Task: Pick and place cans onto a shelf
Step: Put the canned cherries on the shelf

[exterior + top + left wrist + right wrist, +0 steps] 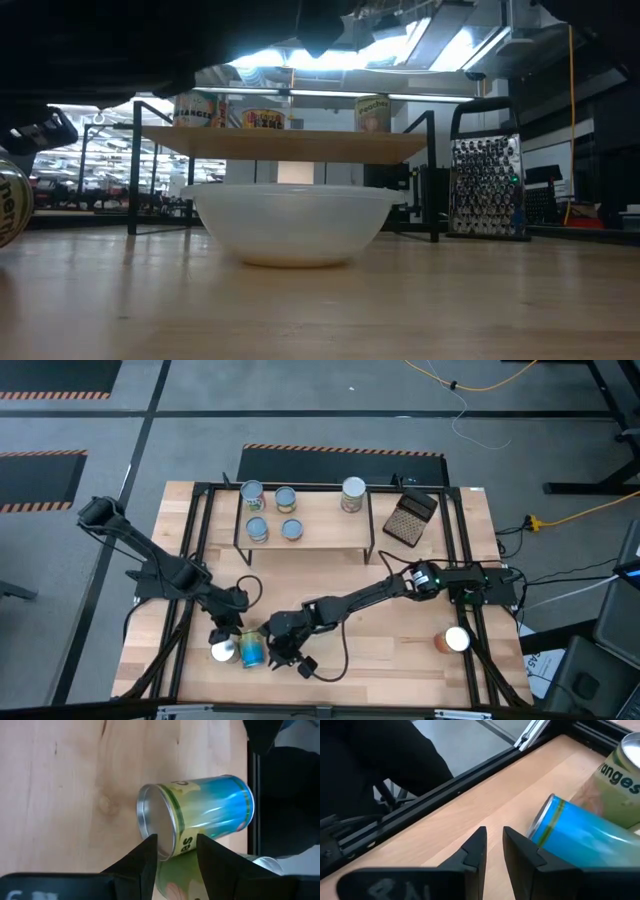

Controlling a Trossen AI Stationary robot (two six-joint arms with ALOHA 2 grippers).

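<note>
blue-green can (200, 812) is lying on its side on the tabletop (60, 795) right off your left gripper (174, 851), whose fingers are spread with nothing between them. you're wanting to straddle its middle squarely before closing; the shelf (320, 520) is waiting well beyond.

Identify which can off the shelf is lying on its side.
The blue-labelled can near the table's front edge, beside the white-topped can; the right-hand can also stands upright.
</note>
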